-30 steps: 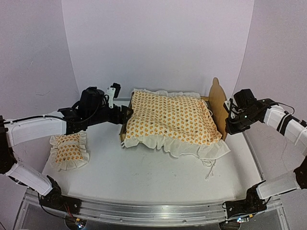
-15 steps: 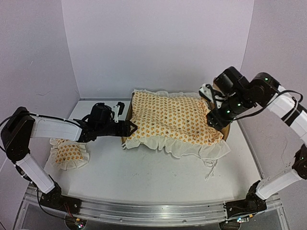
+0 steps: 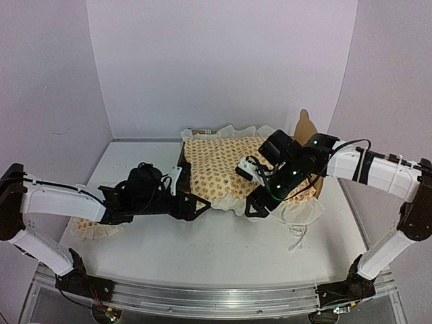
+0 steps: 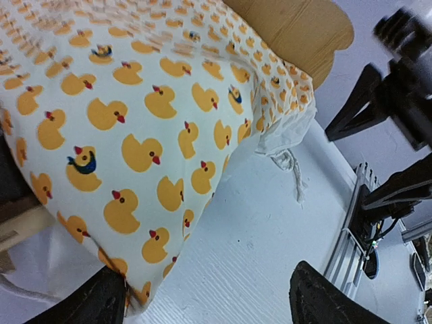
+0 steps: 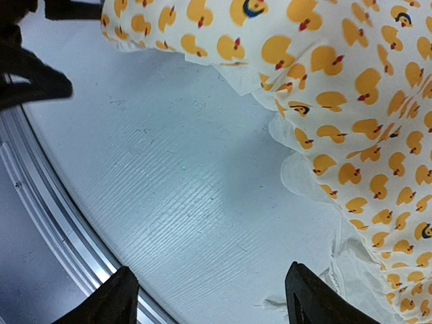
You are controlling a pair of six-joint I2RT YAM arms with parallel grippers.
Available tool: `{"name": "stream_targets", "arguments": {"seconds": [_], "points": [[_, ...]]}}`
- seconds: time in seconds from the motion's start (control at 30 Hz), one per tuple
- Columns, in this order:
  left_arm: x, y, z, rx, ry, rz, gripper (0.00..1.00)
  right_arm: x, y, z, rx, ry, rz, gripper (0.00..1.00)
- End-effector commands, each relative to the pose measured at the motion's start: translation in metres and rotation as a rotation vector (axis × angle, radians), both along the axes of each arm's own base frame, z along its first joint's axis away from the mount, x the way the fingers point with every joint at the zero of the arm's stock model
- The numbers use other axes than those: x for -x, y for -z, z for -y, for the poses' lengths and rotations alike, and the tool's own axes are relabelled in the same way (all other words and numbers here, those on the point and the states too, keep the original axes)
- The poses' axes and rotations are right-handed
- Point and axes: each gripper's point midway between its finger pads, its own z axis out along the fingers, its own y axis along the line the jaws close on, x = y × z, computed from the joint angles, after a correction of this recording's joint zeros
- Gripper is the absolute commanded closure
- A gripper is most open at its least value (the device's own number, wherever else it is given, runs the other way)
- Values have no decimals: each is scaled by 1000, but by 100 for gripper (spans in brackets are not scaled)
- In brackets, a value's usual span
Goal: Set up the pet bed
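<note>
The pet bed shows its plywood headboard (image 3: 306, 126) (image 4: 297, 27) at the right, while a cream duck-print cover (image 3: 219, 172) (image 4: 135, 115) (image 5: 351, 74) hides the rest. My left gripper (image 3: 197, 206) (image 4: 209, 307) is low at the cover's front hem. It is open, and the hem lies against one fingertip (image 4: 101, 300). My right gripper (image 3: 258, 204) (image 5: 212, 304) hovers over the table just in front of the cover's ruffle (image 5: 304, 179). It is open, with nothing between its fingers.
A small matching pillow (image 3: 88, 229) lies at the left, partly under my left arm. Loose tie strings (image 3: 295, 236) (image 4: 291, 169) trail off the cover's right corner. The metal rail (image 3: 216, 297) (image 5: 47, 216) runs along the table's near edge.
Both arms have swung down to the cover's front edge and now face each other. The right gripper has opened. The cover is more rumpled, and its back ruffle stands up.
</note>
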Motion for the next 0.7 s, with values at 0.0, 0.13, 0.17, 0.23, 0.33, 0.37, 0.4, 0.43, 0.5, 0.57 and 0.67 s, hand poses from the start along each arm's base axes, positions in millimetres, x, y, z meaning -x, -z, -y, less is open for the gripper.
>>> {"name": "stream_targets", "arguments": {"seconds": [0.0,0.13,0.17,0.23,0.33,0.37,0.4,0.43,0.5,0.57,0.67], "points": [[-13,-56,-29,71,-23,164,15,-5,-3,-26,-110,-24,-4,23],[-21,-32,-52,-53,-16,171,14,-5,-2,-29,-131,-13,-6,23],[-24,-21,-56,-94,-18,159,16,-4,-2,-30,-137,-14,-9,23],[-26,-13,-57,-119,22,175,18,-3,-4,-32,-153,-15,-18,23],[-21,4,-40,-137,138,181,18,-1,-3,-34,-168,-15,-30,23],[-19,8,-34,-131,178,172,18,0,-4,-33,-170,-13,-32,23],[-15,15,-28,-125,218,156,18,1,-3,-32,-171,-12,-38,23],[-12,22,-23,-120,251,139,14,3,-2,-31,-173,-10,-42,23],[-8,36,-17,-130,295,111,11,6,-1,-28,-176,-5,-46,23],[-5,48,-13,-151,318,98,12,8,0,-25,-184,1,-46,23],[-13,54,-9,-182,293,82,29,10,5,-22,-186,10,-43,23]]}}
